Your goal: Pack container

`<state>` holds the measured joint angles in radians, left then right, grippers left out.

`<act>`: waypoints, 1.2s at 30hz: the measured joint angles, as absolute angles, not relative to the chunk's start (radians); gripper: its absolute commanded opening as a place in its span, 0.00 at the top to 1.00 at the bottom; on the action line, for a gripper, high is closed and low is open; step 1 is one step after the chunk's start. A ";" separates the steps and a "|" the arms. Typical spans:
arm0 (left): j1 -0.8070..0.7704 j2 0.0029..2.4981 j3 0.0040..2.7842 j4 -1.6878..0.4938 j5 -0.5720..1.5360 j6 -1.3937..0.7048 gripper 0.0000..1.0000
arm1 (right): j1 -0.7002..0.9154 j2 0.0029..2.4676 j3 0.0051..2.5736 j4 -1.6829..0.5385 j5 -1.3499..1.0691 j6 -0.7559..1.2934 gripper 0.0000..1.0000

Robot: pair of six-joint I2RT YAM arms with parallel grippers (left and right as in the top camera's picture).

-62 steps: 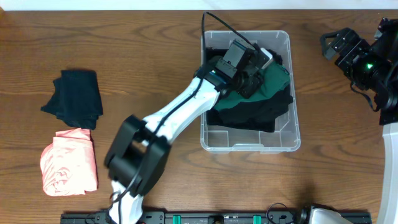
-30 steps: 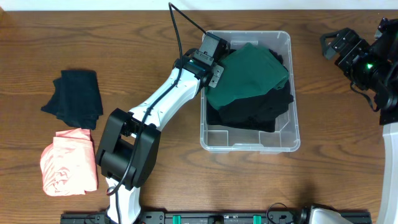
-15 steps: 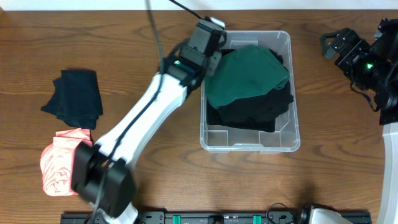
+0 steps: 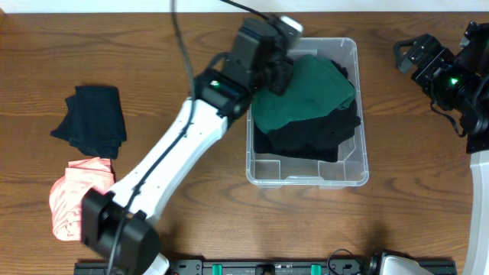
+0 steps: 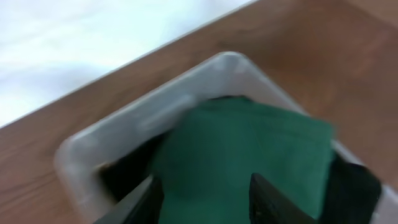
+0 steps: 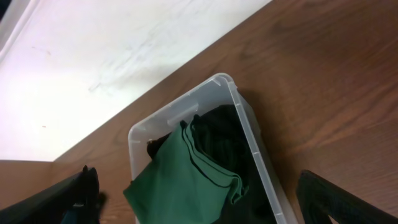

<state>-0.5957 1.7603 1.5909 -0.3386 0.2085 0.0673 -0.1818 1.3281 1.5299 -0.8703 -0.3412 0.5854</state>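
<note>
The container (image 4: 263, 169) is set right of centre on the table (image 4: 412, 214). A green garment (image 4: 306, 95) is laid flat over black clothes (image 4: 306, 137) inside it. The left gripper (image 5: 208, 200) is held above the far left corner, fingers apart, nothing gripped. The right gripper (image 4: 401, 55) is parked wide open, clear of the work. A black garment (image 4: 92, 121) and a pink garment (image 4: 84, 206) are not yet packed.
</note>
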 measured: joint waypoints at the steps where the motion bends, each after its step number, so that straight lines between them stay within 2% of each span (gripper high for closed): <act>1: -0.603 1.781 1.591 -0.320 0.235 0.068 0.54 | -0.182 1.328 1.530 -0.870 -0.341 0.585 0.01; 8: -0.646 1.943 1.591 -0.279 0.364 0.129 0.54 | -0.182 1.328 1.530 -0.870 -0.341 0.585 0.01; 14: -0.663 2.074 1.591 -0.313 0.393 0.175 0.54 | -0.182 1.328 1.530 -0.870 -0.341 0.585 0.01; 20: -0.658 2.082 1.620 -0.371 0.371 0.184 0.54 | -0.182 1.328 1.530 -0.870 -0.341 0.585 0.01; 24: -0.657 2.044 1.620 -0.403 0.327 0.168 0.49 | -0.182 1.328 1.530 -0.870 -0.341 0.585 0.01; 25: -0.656 2.025 1.616 -0.409 0.310 0.160 0.42 | -0.182 1.328 1.530 -0.870 -0.341 0.585 0.01; 26: -0.651 1.995 1.610 -0.417 0.286 0.152 0.30 | -0.182 1.328 1.530 -0.870 -0.341 0.585 0.01; 29: -0.630 1.893 1.605 -0.433 0.231 0.133 0.14 | -0.182 1.328 1.530 -0.870 -0.341 0.585 0.01; 36: -0.513 1.578 1.608 -0.594 0.050 0.104 0.10 | -0.182 1.328 1.530 -0.870 -0.341 0.585 0.01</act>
<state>-0.5129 1.5776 1.6085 -0.5941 0.0498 0.1040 -0.1818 1.3281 1.5299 -0.8703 -0.3412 0.5854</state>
